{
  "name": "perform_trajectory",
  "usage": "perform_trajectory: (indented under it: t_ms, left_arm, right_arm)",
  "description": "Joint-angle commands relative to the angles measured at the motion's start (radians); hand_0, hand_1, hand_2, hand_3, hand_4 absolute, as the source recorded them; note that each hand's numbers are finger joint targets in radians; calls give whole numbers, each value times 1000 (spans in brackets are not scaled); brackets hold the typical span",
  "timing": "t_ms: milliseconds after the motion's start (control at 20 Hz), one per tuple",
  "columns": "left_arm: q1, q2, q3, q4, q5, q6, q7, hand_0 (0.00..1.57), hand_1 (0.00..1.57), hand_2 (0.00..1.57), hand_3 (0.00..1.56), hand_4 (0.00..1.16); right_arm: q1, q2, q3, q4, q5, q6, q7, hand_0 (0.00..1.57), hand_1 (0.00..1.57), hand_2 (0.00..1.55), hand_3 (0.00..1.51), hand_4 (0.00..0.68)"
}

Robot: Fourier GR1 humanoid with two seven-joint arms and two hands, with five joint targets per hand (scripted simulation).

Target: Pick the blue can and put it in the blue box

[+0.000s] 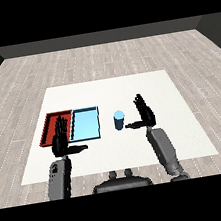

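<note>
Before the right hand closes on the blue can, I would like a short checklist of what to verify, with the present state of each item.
1. Blue can stands upright on the table: ok.
2. Right hand is open, fingers straight and thumb pointing toward the can: ok.
3. Right hand is round the can: not ok; it is beside the can, on its right, with a gap.
4. Light blue tray holds nothing: ok.
5. Left hand is out of the can's way: ok; it is open, over the red tray.
6. Height of the right hand against the can: cannot tell.
</note>
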Motion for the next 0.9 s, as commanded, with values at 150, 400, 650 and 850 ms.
perform_trajectory:
  t_ms: [150, 400, 650, 850]
  left_arm:
    - [-28, 13, 37, 7, 40, -10, 33, 0, 0, 0, 0, 0]
    - [-30, 33, 41, -49, 37, -9, 77, 0, 0, 0, 0, 0]
    - [-13, 19, 29, -65, 47, -14, 87, 0, 0, 0, 0, 0]
    - [-63, 63, 91, -7, 83, -47, 72, 0, 0, 0, 0, 0]
  right_arm:
    - [-34, 6, 29, 50, -89, -43, 17, 0, 0, 0, 0, 0]
    - [-71, 7, 141, 184, -157, -135, -110, 0, 0, 0, 0, 0]
    - [-113, 7, 110, 354, -215, -99, -203, 0, 0, 0, 0, 0]
    - [-49, 7, 193, 242, -255, -141, -175, 0, 0, 0, 0, 0]
